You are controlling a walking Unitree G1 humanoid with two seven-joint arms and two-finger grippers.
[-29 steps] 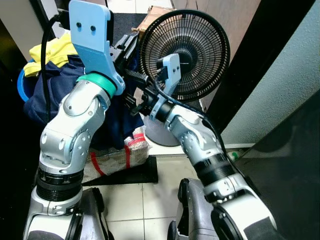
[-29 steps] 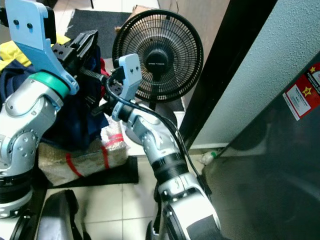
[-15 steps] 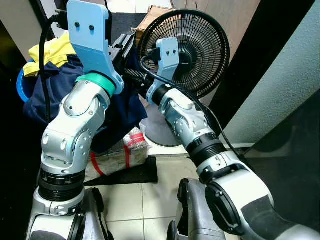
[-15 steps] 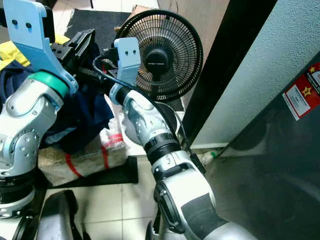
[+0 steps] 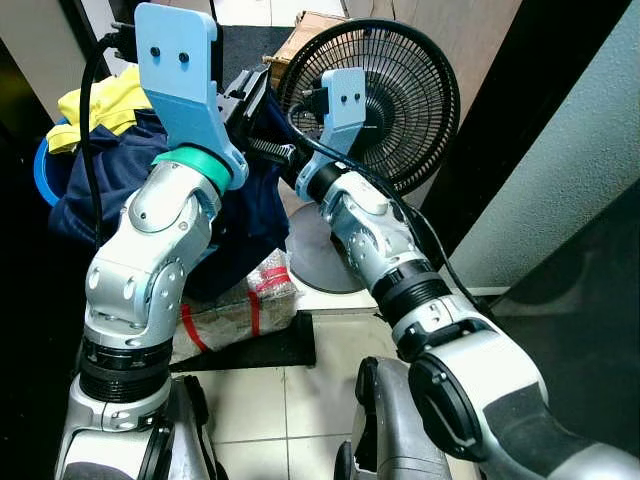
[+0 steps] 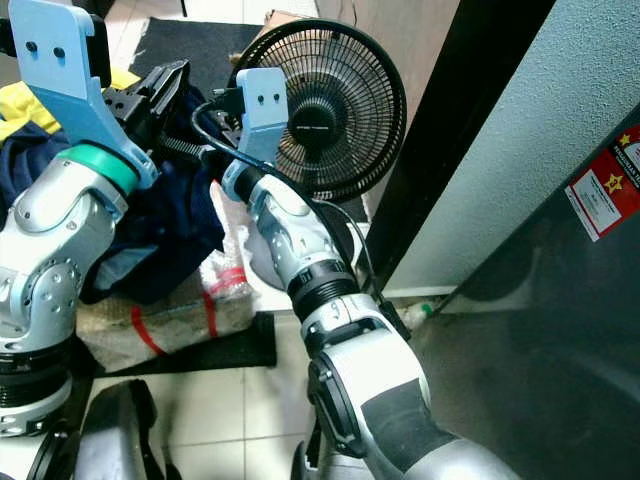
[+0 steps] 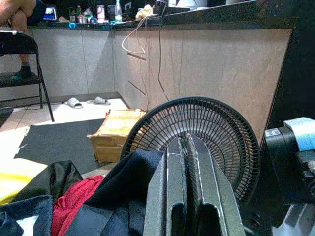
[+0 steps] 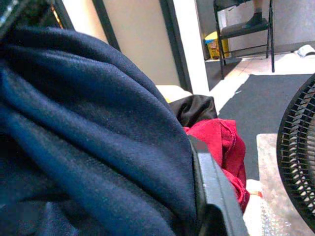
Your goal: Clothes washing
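The left gripper point(image 7: 189, 196) is raised in front of the robot, its two black fingers point(image 7: 170, 191) pressed flat together with nothing visibly between them. Just beside and below it lies the navy garment point(image 5: 245, 205), draped over a heap of clothes with a red piece point(image 7: 74, 201) and a yellow piece point(image 5: 105, 105). The right gripper point(image 8: 216, 206) reaches in next to the left one and is buried in the navy cloth; one dark finger shows past the fold, so whether it grips the cloth I cannot tell. Right behind both grippers stands a black fan point(image 5: 395, 95). Below them a plastic-wrapped bundle point(image 5: 235, 310) rests on the tiled floor point(image 5: 260, 410).
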